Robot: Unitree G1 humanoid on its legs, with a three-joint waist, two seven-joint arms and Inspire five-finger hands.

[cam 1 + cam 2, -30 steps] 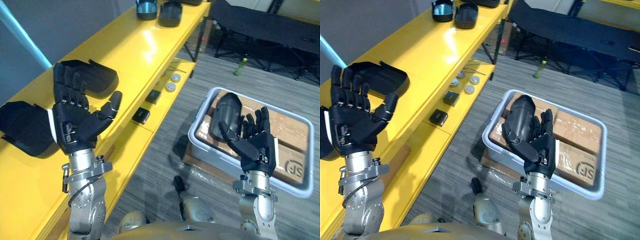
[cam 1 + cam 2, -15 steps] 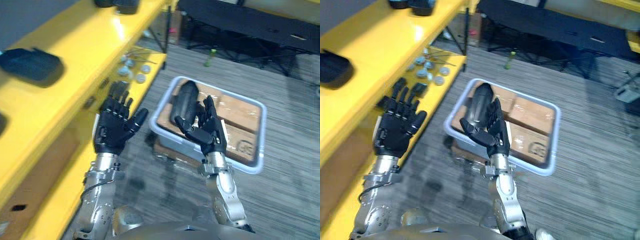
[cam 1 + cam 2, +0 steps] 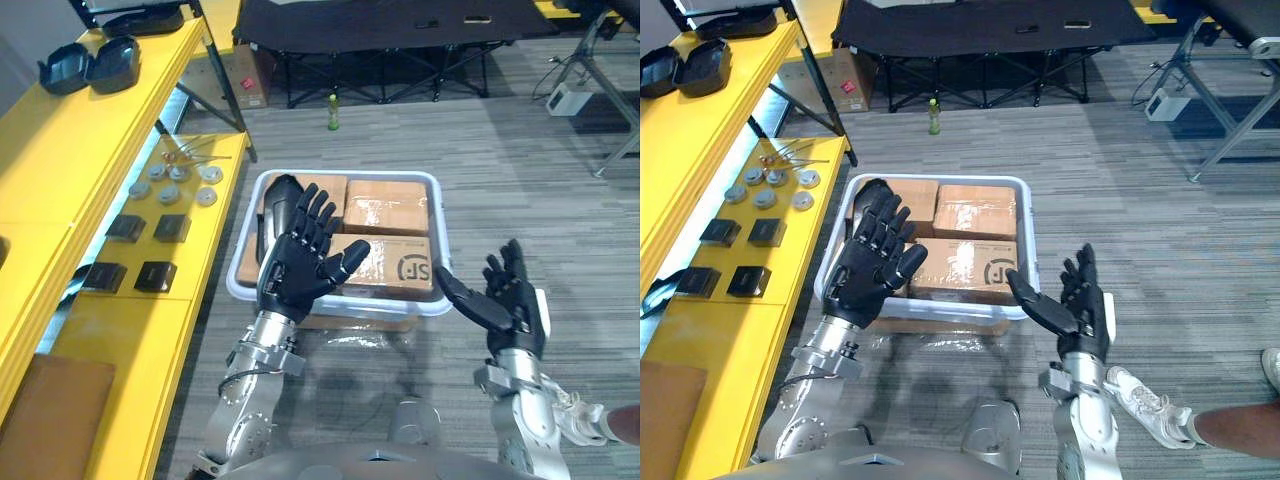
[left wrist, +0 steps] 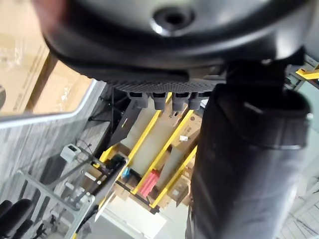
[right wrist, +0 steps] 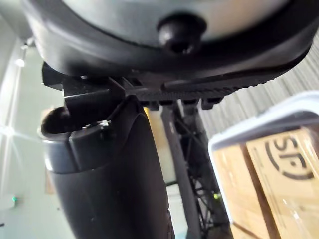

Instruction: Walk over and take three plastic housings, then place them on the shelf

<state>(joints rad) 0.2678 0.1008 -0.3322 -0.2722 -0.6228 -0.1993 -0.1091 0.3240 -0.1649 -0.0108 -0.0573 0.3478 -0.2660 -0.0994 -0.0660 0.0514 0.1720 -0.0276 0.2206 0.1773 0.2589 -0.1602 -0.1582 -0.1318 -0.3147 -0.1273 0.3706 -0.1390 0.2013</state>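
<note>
Nearest, the left hand [image 3: 297, 272] is raised with its fingers spread straight, holding nothing, in front of the tray's left half; the right hand [image 3: 503, 300] is just as open and empty, and hovers off the near right corner of the white tray [image 3: 390, 301]; inside lie cardboard boxes [image 3: 385, 215] and, along the left wall, one black plastic housing [image 3: 279, 203]; farther off on the left runs the yellow shelf [image 3: 60, 150], with two more housings [image 3: 105, 62] side by side at its far end.

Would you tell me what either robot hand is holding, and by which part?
Nothing is held: left robot hand and right robot hand are open; the housing lies in the bin.
</note>
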